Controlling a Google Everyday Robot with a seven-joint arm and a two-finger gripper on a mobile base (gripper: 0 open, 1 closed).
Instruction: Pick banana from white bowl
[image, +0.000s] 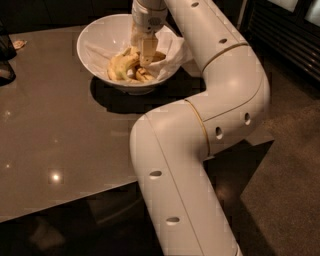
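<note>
No text, label or number can be read anywhere; the gripper (145, 61) is held inside the white bowl (95, 37).

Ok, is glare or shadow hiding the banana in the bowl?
Camera view: no glare on the banana, which shows yellow in the bowl; the gripper sits low in the bowl beside it; glints lie only on the table, and the bowl's dark shadow falls toward the camera.

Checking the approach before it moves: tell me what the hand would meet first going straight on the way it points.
The hand points down into the white bowl; it would likely meet the banana first, though depth is unclear.
</note>
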